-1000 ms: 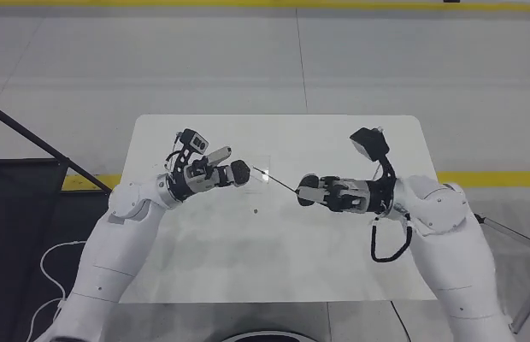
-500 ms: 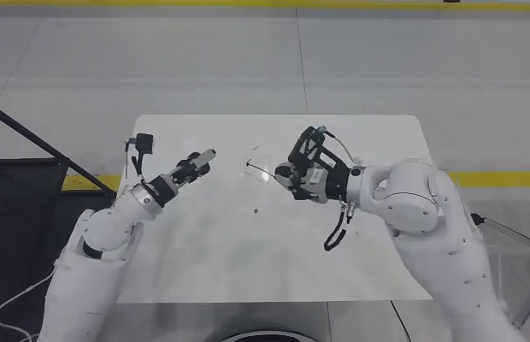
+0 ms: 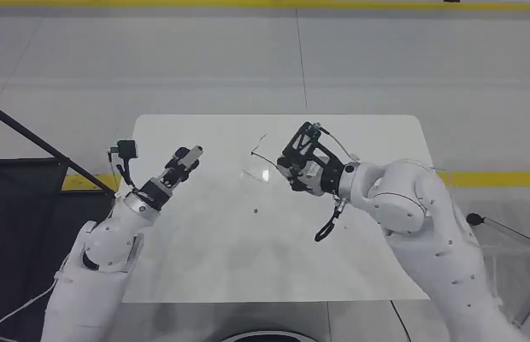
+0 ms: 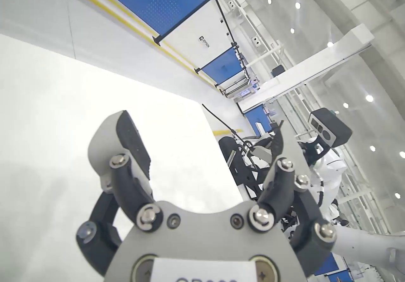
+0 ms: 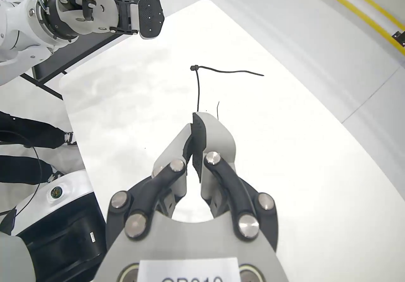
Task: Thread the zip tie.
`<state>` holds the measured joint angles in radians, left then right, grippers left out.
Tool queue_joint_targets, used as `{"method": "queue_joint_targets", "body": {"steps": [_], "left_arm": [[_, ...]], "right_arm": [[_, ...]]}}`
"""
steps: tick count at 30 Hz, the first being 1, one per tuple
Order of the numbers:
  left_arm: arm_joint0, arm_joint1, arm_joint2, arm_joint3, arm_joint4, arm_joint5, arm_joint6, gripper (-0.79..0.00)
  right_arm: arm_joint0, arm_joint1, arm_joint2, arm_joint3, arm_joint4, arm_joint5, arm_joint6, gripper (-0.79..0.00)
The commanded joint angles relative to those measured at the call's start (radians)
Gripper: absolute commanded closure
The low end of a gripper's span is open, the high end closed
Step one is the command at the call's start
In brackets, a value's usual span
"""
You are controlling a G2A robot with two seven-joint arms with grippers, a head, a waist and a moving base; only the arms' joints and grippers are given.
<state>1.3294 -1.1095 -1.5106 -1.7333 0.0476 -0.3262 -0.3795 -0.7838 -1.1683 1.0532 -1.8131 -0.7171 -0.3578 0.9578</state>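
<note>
i had the right tool point(image 5: 196, 120) clamped shut on one end of the zip tie point(image 5: 198, 90), holding it in the air over the middle of the counter point(image 5: 284, 153), somewhat toward the far edge. from the fingertips the strap ran straight out toward the counter's left edge, as far as the small head point(image 5: 193, 67). there it bent sharply, and a second thin length trailed off toward the far edge. i could not tell whether that length already passed through the head or merely kinked there (the strap is too thin to judge).

the left tool point(image 4: 204, 134) hung over the left part of the counter with its fingers spread wide and nothing between them. its open mouth pointed roughly toward the tie. the head lay between the two tools, much nearer the right one and well apart from the left.

as i judged it, the next move fell to the right arm. the left arm had drawn back from the tie and only needed to stay over the left part of the counter. the right arm would move on across the middle of the counter and soon open its fingers. a tie this limp would likely swing at a touch, so i expected a slow move to matter.
</note>
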Motion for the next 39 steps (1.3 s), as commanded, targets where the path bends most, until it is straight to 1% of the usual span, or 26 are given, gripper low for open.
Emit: {"method": "queue_joint_targets", "body": {"steps": [1,2,4,7,9,12,16,21,26,31,39], "left_arm": [[0.0,0.0,0.0,0.0,0.0,0.0,0.0,-0.785],[0.001,0.0,-0.001,0.002,0.003,0.005,0.003,-0.785],[0.001,-0.002,0.006,-0.004,0.027,0.04,0.028,-0.785],[-0.002,-0.004,0.005,0.0,0.06,0.093,0.078,-0.785],[0.003,-0.006,0.007,-0.004,0.09,0.125,0.109,-0.785],[0.015,-0.008,0.003,-0.006,0.112,0.166,0.149,-0.785],[0.036,-0.011,-0.013,-0.009,0.105,0.189,0.183,-0.785],[0.049,-0.011,-0.025,-0.015,0.098,0.191,0.193,-0.785],[0.049,-0.011,-0.025,-0.015,0.098,0.191,0.193,-0.785],[0.049,-0.011,-0.025,-0.015,0.098,0.191,0.193,-0.785],[0.049,-0.011,-0.025,-0.015,0.098,0.191,0.193,-0.785]], "right_arm": [[0.0,0.0,0.0,0.0,0.0,0.0,0.0,0.0],[0.0,0.0,0.0,0.0,0.0,0.0,0.0,0.0],[-0.006,0.0,-0.033,-0.022,-0.084,0.006,0.01,0.0],[0.019,-0.01,-0.115,-0.043,-0.225,0.058,0.05,0.0],[0.051,-0.022,-0.18,-0.032,-0.306,0.089,0.082,0.0],[0.113,-0.048,-0.279,0.013,-0.402,0.146,0.132,0.0],[0.203,-0.096,-0.409,0.122,-0.518,0.237,0.211,0.0],[0.292,-0.167,-0.527,0.277,-0.54,0.292,0.255,0.0],[0.344,-0.226,-0.578,0.409,-0.488,0.282,0.238,0.0],[0.373,-0.27,-0.605,0.508,-0.466,0.276,0.216,0.0],[0.392,-0.325,-0.629,0.609,-0.46,0.265,0.2,0.0]]}}
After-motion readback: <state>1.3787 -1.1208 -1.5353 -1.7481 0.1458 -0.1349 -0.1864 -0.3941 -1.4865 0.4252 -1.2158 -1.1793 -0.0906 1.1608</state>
